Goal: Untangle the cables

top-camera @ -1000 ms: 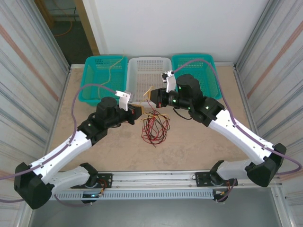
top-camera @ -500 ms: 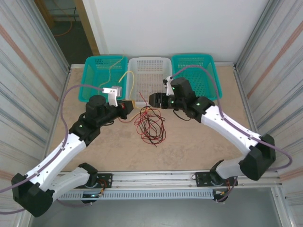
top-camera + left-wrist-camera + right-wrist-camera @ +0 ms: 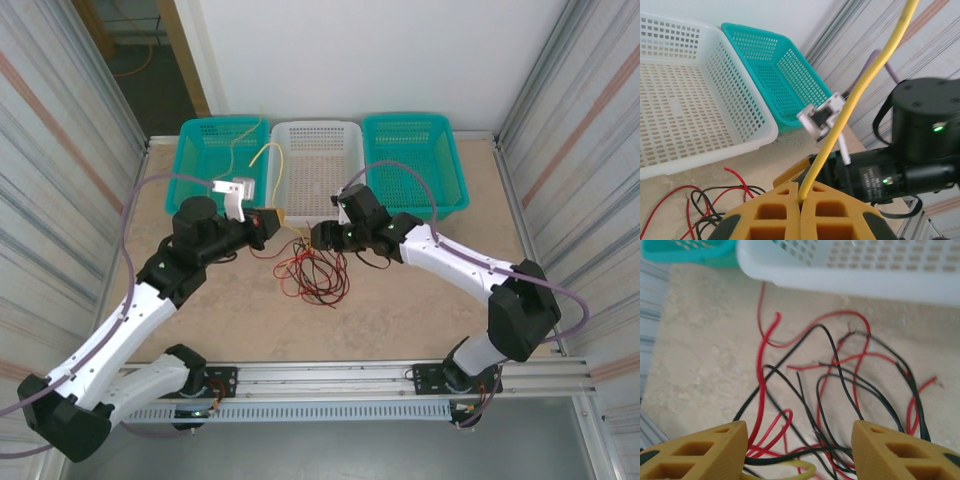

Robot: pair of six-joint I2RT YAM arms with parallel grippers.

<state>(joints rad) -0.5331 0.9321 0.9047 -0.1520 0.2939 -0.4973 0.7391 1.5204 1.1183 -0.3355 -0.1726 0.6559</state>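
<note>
**Yellow wire pinched, red and black still knotted**

The red and black cables are thin, glossy wires lying in loose, overlapping loops on the table, just in front of the white basket. The right wrist view shows their strands crossing one another many times. The yellow cable rises in a smooth arc over the white basket's left edge.

The table is a beige, faintly marbled slab. Three perforated plastic baskets stand in a row at its far edge: the white one sits between a teal basket and another teal basket. Ribbed metal panels close both sides, and a plain white wall stands behind.

The left arm reaches in from the near left with its elbow bent. The left gripper has its ribbed orange-yellow fingers pressed together on the yellow cable. The right arm folds back toward the centre. The right gripper hangs low over the tangle with its fingers spread apart and red, black and yellow strands between them.
</note>
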